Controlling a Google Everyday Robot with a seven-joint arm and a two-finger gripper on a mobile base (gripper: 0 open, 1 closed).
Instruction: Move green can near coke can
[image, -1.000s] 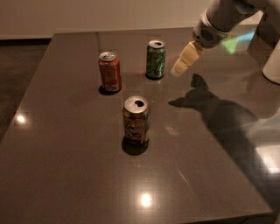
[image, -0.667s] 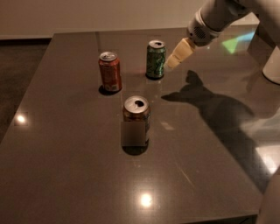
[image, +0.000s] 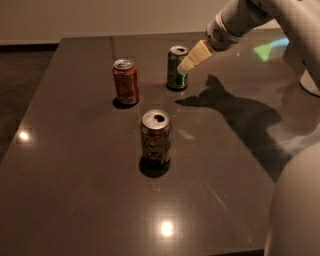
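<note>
While the green can (image: 175, 76) stands upright at the upper middle of the frame, the step in hand looks like the reach for it. The gripper (image: 191, 59) hangs at the can's upper right edge, perhaps touching the rim, though contact is hard to judge. The claw is wide open. The next move calls for settling around the can, then carrying it left to the coke can (image: 125, 82), which stands near on the table (image: 75, 175).
</note>
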